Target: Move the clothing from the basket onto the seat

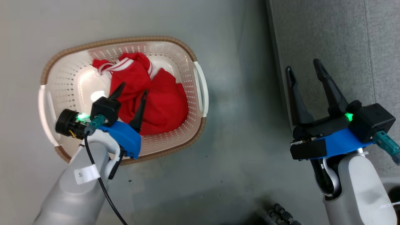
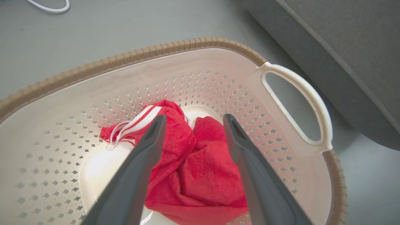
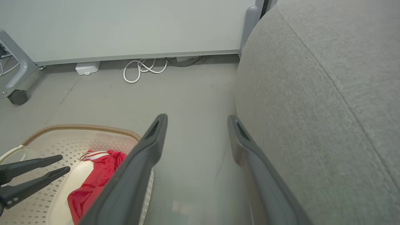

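The red clothing (image 1: pixel 156 100) with white stripes lies crumpled in the cream basket (image 1: pixel 175 53), which stands on the floor left of the grey seat (image 1: pixel 337 43). My left gripper (image 1: pixel 134 87) hangs open over the basket, well above the fabric, with nothing between its fingers. In the left wrist view the clothing (image 2: pixel 200 168) shows between the open left gripper (image 2: pixel 193 120). My right gripper (image 1: pixel 304 68) is open at the seat's near edge, empty. The right wrist view has the right gripper (image 3: pixel 197 120), the seat (image 3: pixel 328 93), the basket (image 3: pixel 81 128) and the clothing (image 3: pixel 93 181).
Bare grey floor (image 1: pixel 243 134) separates the basket from the seat. In the right wrist view a white cable (image 3: pixel 140 67) and a white box (image 3: pixel 87 68) lie along the wall, and a castor wheel (image 3: pixel 18 97) stands at far left.
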### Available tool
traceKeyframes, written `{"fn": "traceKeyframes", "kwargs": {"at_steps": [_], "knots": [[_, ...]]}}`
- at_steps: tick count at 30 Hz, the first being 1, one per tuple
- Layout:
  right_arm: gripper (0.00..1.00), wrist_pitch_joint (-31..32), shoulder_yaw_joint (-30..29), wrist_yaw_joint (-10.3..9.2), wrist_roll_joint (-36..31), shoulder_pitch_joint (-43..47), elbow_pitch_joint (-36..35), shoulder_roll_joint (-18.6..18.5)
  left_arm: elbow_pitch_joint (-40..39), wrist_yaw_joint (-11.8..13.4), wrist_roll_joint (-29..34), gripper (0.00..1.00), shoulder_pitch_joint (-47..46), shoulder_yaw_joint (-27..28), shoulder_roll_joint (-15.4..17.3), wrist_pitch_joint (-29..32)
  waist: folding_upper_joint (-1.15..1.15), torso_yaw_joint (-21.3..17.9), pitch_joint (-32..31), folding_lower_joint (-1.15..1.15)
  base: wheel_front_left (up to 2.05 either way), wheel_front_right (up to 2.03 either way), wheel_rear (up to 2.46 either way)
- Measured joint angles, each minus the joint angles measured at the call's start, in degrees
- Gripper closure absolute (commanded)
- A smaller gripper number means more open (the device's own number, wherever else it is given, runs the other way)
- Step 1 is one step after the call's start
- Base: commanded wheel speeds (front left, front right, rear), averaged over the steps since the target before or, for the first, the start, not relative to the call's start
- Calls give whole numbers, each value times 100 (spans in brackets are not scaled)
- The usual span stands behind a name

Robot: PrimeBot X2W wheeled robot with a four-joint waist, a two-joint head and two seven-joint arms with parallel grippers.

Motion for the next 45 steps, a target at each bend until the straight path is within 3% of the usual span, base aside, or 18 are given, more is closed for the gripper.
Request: {"fn": "traceKeyframes", "kwargs": {"at_steps": [15,22,26,41,42,44,45], "knots": [[0,-347,321,0,313,-187,323,-2,1059,0,-244,0,-808,-1145,341,31,0,-407,713,-1,0,0,0],[0,-441,471,0,466,-279,454,0,1049,-1,-859,0,-1094,-2014,523,485,0,-551,884,-1,0,0,0],[0,-500,503,0,532,-344,499,-1,1152,-1,-1022,0,-1374,-2180,710,523,0,-605,980,-1,0,0,0],[0,-603,619,0,722,-410,628,-1,1450,-1,-1559,0,-1639,-2761,690,644,0,-660,1164,-1,0,0,0],[0,-603,619,0,734,-412,634,-1,1463,-1,-1584,28,-1640,-2787,689,644,1,-660,1164,-1,0,0,0],[0,-610,621,0,753,-420,650,-1,1497,-1,-1661,100,-1650,-2841,688,661,0,-663,1162,-2,0,0,0],[0,-611,621,0,754,-421,658,-1,1513,-1,-1684,100,-1661,-2881,689,661,0,-666,1159,-2,0,0,0]]}}
